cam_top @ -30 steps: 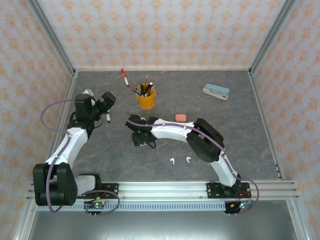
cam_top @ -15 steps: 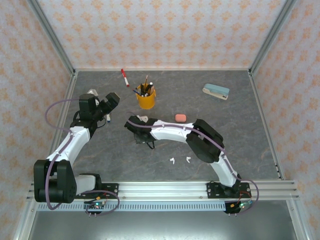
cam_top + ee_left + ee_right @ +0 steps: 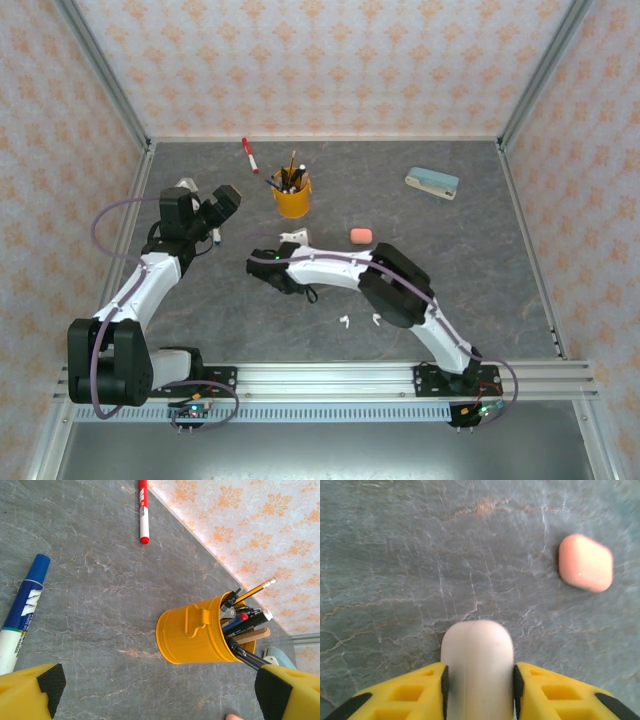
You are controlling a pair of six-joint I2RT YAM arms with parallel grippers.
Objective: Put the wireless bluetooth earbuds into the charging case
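Well clear of table (image 3: 480,270) edges, right tool (image 3: 479,676) pinches white case (image 3: 477,652); left tool (image 3: 160,687) gapes empty.

White pebble-shaped plastic case (image 3: 477,665) between the jaws of the right gripper (image 3: 479,680), seemingly touching both, salmon-pink pebble-shaped case (image 3: 585,562) ahead-right of them, yellow metal pen pot (image 3: 195,637) ahead of the left gripper (image 3: 161,687)

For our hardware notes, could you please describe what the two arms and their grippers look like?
The left arm and right arm have white links, black joints and a mauve cable looping alongside. The left gripper and right gripper have yellow fingers with black pads.
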